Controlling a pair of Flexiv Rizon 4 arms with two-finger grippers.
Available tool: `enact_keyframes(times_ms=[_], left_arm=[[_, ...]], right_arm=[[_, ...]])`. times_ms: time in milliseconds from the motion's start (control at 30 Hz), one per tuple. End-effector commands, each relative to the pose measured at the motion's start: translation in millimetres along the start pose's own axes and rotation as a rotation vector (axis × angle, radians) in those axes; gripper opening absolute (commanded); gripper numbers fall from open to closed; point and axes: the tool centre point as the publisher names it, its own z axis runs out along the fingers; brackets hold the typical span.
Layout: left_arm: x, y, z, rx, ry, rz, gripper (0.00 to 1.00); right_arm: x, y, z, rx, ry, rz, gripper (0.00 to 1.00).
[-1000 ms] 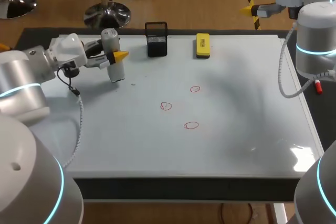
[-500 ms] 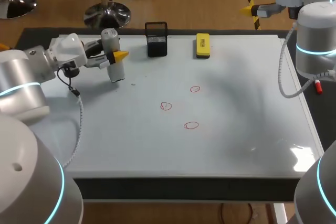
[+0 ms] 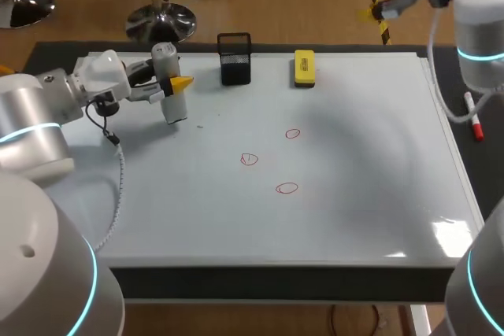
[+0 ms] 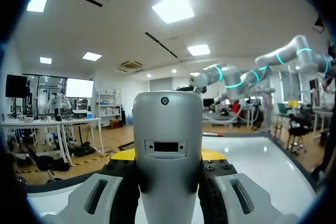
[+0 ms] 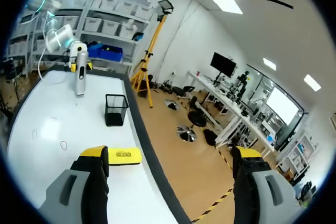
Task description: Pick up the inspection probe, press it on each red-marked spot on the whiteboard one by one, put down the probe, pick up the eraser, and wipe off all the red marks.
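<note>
Three red marks (image 3: 249,160), one probe (image 3: 175,108), one eraser (image 3: 304,68), one black holder (image 3: 235,60).

Grey probe (image 3: 175,108) upright in left pincer (image 3: 170,88); yellow eraser (image 3: 304,68) flat, whiteboard (image 3: 370,194) far edge; three red rings (image 3: 287,188) mid-board.

Eraser (image 5: 122,155) lies on whiteboard (image 5: 47,129) ahead of open jaws.

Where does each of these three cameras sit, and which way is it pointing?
Head view: fixed above and behind the robot, looking down on the whiteboard; both arms enter from the sides.
Left wrist view: on the left arm's wrist, looking along the left pincer, shut on the probe.
Right wrist view: on the right arm's wrist, looking past the open right pincer along the whiteboard.
Shared: right wrist and head views both show the eraser, black holder and probe.
</note>
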Motion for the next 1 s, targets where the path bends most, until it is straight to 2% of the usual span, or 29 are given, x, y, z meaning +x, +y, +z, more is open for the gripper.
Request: enact_keyframes(times_ms=[33,167,267,633,767,1000], left_arm=[[0.0,0.1,0.9,0.002,-0.001,0.002,0.0],[0.0,0.1,0.9,0.002,-0.001,0.002,0.0],[0.0,0.1,0.9,0.002,-0.001,0.002,0.0],[0.0,0.1,0.9,0.002,-0.001,0.002,0.0],[0.0,0.1,0.9,0.002,-0.001,0.002,0.0],[0.0,0.1,0.9,0.002,-0.001,0.002,0.0]], right_arm=[[1.1,13.2,25.8,0.211,0.379,-0.342,1.0],[13.0,22.2,45.4,0.271,0.537,-0.541,1.0],[16.8,26.3,55.5,0.276,0.612,-0.64,1.0],[24.8,20.2,66.1,0.299,0.774,-0.877,1.0],[35.5,9.7,69.7,0.342,0.862,-0.98,1.0],[51.6,-7.5,76.8,0.378,0.945,-1.152,1.0]])
